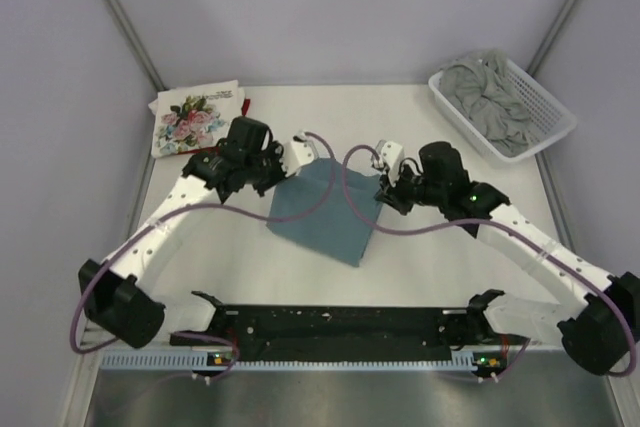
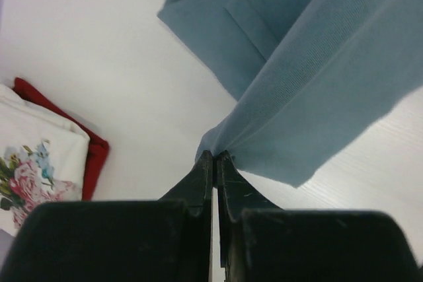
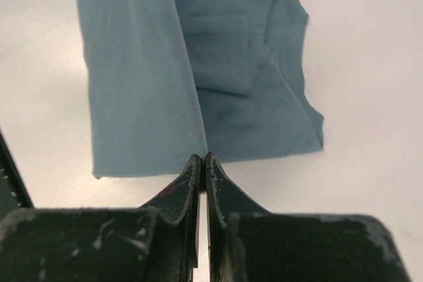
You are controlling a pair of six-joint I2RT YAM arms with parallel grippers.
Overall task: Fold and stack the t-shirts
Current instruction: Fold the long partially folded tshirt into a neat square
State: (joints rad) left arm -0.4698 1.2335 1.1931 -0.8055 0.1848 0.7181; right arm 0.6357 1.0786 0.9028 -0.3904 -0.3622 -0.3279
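Note:
The teal-blue t-shirt (image 1: pixel 325 209) lies partly folded at the table's middle. My left gripper (image 1: pixel 281 160) is shut on its far left edge, the cloth (image 2: pixel 310 64) pinched at the fingertips and lifted. My right gripper (image 1: pixel 385 192) is shut on its right edge, the cloth (image 3: pixel 139 84) hanging from the tips over the folded part (image 3: pixel 258 97). The white floral t-shirt (image 1: pixel 195 117) lies folded at the far left on the dark red one (image 2: pixel 92 156); it also shows in the left wrist view (image 2: pixel 33 163). The grey t-shirt (image 1: pixel 490 97) is crumpled in the basket.
The white lattice basket (image 1: pixel 555 112) stands at the far right corner. Purple cables (image 1: pixel 345 182) loop over the teal shirt between the two wrists. A black rail (image 1: pixel 340 327) runs along the near edge.

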